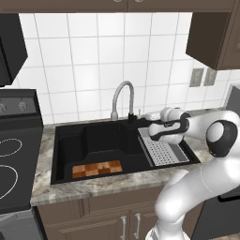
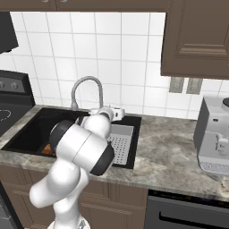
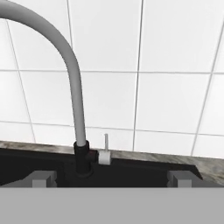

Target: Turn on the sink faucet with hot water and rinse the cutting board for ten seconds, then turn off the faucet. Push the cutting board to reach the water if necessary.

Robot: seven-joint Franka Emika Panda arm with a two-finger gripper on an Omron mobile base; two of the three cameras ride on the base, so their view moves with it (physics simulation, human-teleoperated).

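Fingertips (image 3: 43,178) of the end effector (image 3: 113,179) sit nearest the lens, spread wide apart with nothing between them. End effector (image 1: 152,117) hovers above the back rim of the sink (image 1: 63,140), near the faucet's dark base, aimed at the tiled wall.

Faucet (image 3: 72,83) rises at 11 o'clock in the hand view; its small side lever (image 3: 105,151) stands upright at 12 o'clock of the fingertips, not yet touched.

No water stream visible at the spout.

Cutting board (image 1: 97,168) lies flat on the basin floor at 7 o'clock of the spout, near the front wall. Grey perforated tray (image 1: 164,151) sits at 5 o'clock of the faucet base.

Judgement: task barely begun. Lever approach in hand; turning on hot, rinsing, possible push of board, and shut-off all remain
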